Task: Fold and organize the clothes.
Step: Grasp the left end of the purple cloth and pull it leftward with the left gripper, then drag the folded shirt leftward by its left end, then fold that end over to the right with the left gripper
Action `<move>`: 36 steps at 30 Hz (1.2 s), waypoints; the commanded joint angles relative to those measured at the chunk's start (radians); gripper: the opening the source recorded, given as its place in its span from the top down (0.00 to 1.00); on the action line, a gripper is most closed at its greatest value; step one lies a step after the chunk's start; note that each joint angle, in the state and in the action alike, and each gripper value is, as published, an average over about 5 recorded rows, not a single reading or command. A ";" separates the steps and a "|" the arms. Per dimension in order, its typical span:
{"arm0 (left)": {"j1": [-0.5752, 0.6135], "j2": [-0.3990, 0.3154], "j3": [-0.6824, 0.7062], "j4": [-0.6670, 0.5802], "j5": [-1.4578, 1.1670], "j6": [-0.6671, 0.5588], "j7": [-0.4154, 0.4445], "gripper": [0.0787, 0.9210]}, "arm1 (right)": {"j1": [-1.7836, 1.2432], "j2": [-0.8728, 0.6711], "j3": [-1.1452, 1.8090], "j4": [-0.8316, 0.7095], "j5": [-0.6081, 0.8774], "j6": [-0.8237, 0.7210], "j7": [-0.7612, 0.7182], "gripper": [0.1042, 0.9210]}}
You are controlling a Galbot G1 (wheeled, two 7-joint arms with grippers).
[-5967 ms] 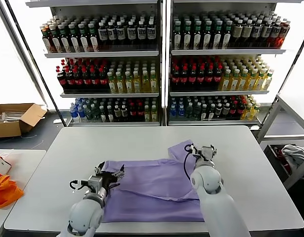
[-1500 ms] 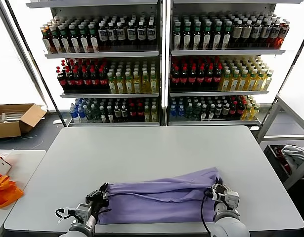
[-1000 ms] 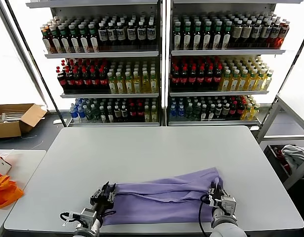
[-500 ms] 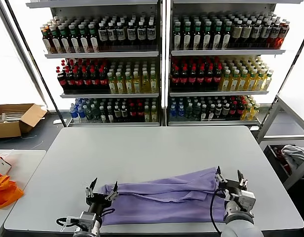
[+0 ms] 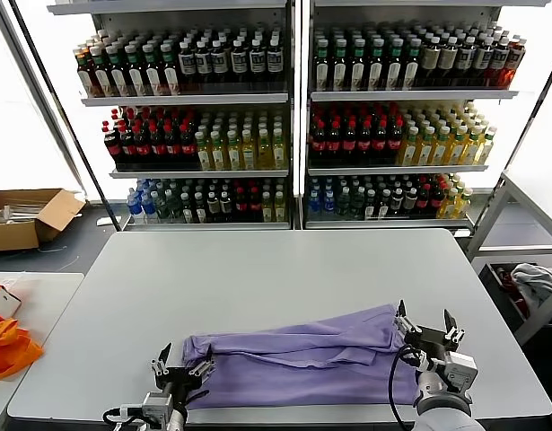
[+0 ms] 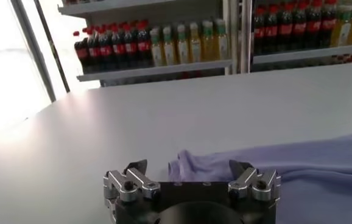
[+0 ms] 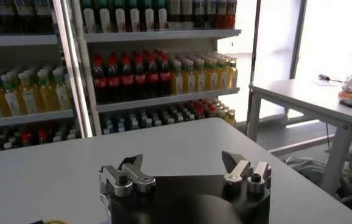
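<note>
Both claws have let go: our left gripper (image 5: 180, 369) and right gripper (image 5: 428, 325) gape empty at opposite ends of the T-shirt (image 5: 298, 359), whose long axis runs between them.

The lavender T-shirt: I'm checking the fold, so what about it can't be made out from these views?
- T-shirt: the print side is not visible in the head view; folds cover it.
- Its near hem: the left gripper and right gripper block parts.
- Left wrist view: only one end shows; the frame edge cuts the rest.
- Right wrist view: no shirt visible.
</note>
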 commanded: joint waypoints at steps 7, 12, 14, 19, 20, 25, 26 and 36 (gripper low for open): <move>0.028 0.000 0.000 0.000 -0.092 0.042 0.023 0.40 | -0.002 -0.003 0.009 0.019 0.006 0.003 -0.002 0.12; 0.023 -0.010 0.005 0.014 -0.109 0.051 0.042 0.58 | 0.001 -0.007 0.009 0.023 0.008 0.000 -0.004 0.12; 0.019 -0.011 0.004 0.023 -0.112 0.052 0.050 0.64 | 0.004 -0.011 0.012 0.024 0.014 -0.001 -0.005 0.12; 0.003 -0.012 -0.010 0.034 -0.121 0.059 0.067 0.81 | 0.018 -0.034 0.012 0.019 0.036 -0.005 -0.008 0.12; -0.001 -0.014 -0.017 0.035 -0.122 0.058 0.072 0.84 | 0.025 -0.041 0.009 0.017 0.039 -0.009 -0.008 0.12; -0.007 -0.023 -0.077 0.024 -0.136 0.041 0.089 0.98 | 0.070 -0.065 -0.012 -0.002 0.040 -0.032 -0.004 0.12; -0.008 -0.021 -0.098 0.019 -0.138 0.036 0.092 0.98 | 0.077 -0.067 -0.014 -0.006 0.040 -0.034 -0.003 0.12; -0.017 0.052 -0.365 -0.038 -0.150 0.025 0.125 0.99 | 0.083 -0.086 -0.007 -0.022 0.078 -0.042 0.004 0.12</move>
